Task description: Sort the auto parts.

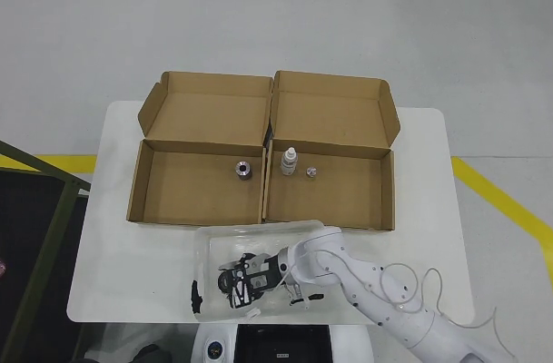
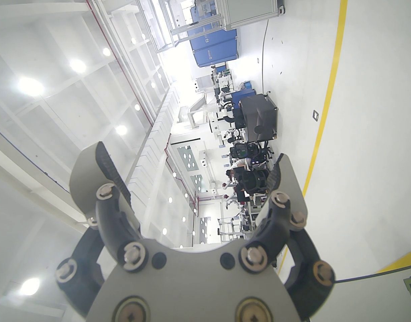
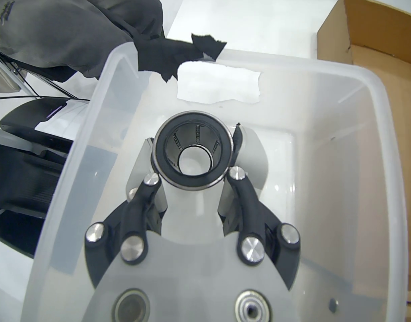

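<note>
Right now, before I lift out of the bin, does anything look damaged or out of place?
Ragged black tape hangs over the rim of the clear bin, with a torn white label on the wall below. Both look ripped, though probably harmless. The linear bearing sits squarely in the right gripper.

The left box and the right box are set side by side on the table, with the bin placed just before them; a bearing is held within the bin.
</note>
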`<action>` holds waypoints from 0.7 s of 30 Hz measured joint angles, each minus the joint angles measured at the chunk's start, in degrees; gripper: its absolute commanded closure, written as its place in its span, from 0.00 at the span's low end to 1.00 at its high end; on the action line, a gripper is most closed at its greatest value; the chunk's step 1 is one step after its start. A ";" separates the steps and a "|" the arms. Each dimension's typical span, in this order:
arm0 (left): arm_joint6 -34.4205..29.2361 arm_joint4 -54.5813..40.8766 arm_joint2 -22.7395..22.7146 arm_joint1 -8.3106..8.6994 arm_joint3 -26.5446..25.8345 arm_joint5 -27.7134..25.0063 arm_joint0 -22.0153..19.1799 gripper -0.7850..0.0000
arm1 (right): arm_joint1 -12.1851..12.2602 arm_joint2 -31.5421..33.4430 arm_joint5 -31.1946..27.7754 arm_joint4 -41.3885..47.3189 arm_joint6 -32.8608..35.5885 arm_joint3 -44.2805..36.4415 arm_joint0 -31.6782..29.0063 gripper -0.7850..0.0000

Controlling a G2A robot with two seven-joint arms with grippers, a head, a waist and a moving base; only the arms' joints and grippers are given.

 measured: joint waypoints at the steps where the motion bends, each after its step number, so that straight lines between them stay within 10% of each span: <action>1: 0.00 0.00 0.00 0.00 0.00 0.00 0.00 0.00 | 0.12 0.41 -0.18 0.29 -0.15 -0.44 -0.01 1.00; 21: 0.00 0.00 0.00 0.00 0.00 0.00 0.00 0.00 | 2.54 8.06 -1.05 3.36 -1.56 -10.88 -2.42 1.00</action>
